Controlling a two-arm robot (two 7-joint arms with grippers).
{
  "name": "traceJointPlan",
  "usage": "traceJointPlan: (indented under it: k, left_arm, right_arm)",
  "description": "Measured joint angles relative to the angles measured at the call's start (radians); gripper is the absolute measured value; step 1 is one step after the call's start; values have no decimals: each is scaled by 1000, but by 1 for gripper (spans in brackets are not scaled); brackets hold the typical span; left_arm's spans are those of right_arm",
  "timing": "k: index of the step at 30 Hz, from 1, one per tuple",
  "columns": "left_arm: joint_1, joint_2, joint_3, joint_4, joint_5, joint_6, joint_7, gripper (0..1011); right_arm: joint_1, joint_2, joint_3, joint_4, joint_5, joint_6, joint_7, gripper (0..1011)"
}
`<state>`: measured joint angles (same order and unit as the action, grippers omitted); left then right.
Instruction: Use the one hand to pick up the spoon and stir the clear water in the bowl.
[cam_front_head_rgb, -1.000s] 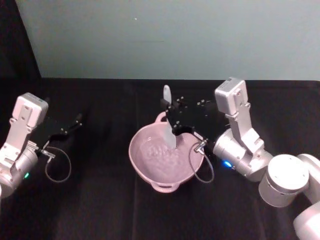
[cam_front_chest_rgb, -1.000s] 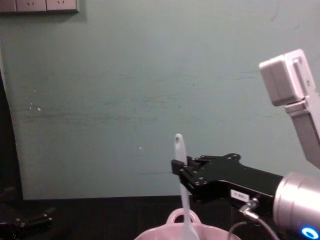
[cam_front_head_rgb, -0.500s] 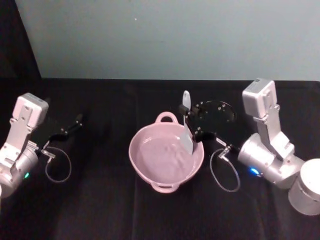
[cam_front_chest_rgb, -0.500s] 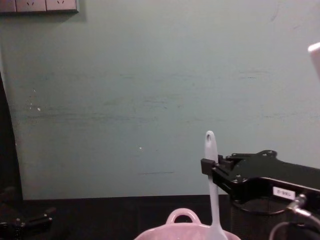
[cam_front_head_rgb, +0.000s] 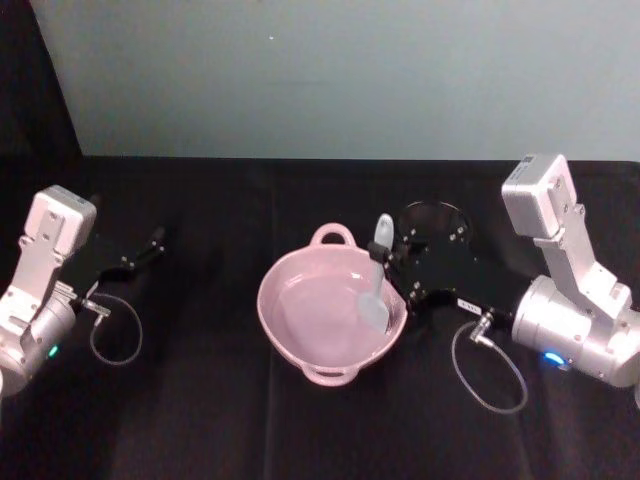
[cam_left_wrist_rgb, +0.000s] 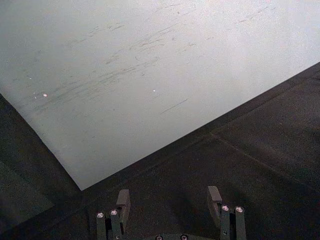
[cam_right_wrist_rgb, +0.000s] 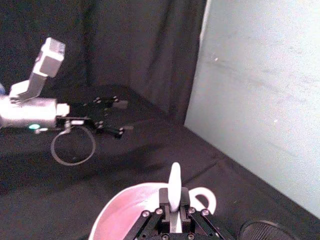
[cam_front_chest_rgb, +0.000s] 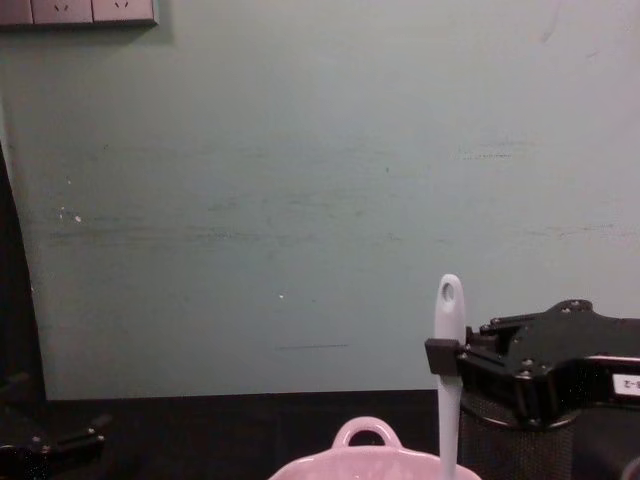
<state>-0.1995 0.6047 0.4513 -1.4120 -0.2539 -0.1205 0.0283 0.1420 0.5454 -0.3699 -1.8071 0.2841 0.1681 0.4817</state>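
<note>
Here, jaws shut tight on the slim handle, the right black flat-jawed gripper (cam_front_head_rgb: 388, 262) gripped the white plastic paddle-bladed spoon (cam_front_head_rgb: 373, 305). The spoon stood close to upright, its blade down inside the pale pink glossy ceramic bowl (cam_front_head_rgb: 300, 345) by the bowl's right wall. A black wire-mesh cup (cam_front_head_rgb: 432, 218) stood just beyond the bowl, to its right. Well left of the bowl, the left gripper (cam_front_head_rgb: 145, 248) sat parked above the black tablecloth (cam_front_head_rgb: 200, 400), jaws apart and empty.

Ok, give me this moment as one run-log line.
right gripper: shut on spoon | spoon: near upright, blade in bowl, right side | left gripper: open, parked left | mesh cup: behind right gripper
</note>
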Motion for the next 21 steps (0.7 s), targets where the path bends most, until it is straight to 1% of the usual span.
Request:
traceJointPlan:
  k: [3, 4, 7, 10, 12, 16, 21]
  left_arm:
    - [0, 0, 0, 0, 0, 0, 0, 1011]
    - [0, 0, 0, 0, 0, 0, 0, 1011]
    - [0, 0, 0, 0, 0, 0, 0, 1011]
    - [0, 0, 0, 0, 0, 0, 0, 1011]
    - [0, 0, 0, 0, 0, 0, 0, 1011]
    - [0, 0, 0, 0, 0, 0, 0, 1011]
    - [0, 0, 0, 0, 0, 0, 0, 1011]
  right_arm:
    - [-1, 23, -2, -22, 17, 33, 18, 112]
    - [-1, 36, -4, -34, 29, 50, 30, 112]
    - [-1, 56, -8, -53, 55, 71, 50, 112]
    - [0, 64, -16, -59, 76, 80, 63, 112]
    - [4, 64, -22, -57, 85, 82, 67, 112]
    - [17, 52, -42, -40, 101, 80, 69, 112]
    - [49, 20, -75, 2, 118, 53, 76, 112]
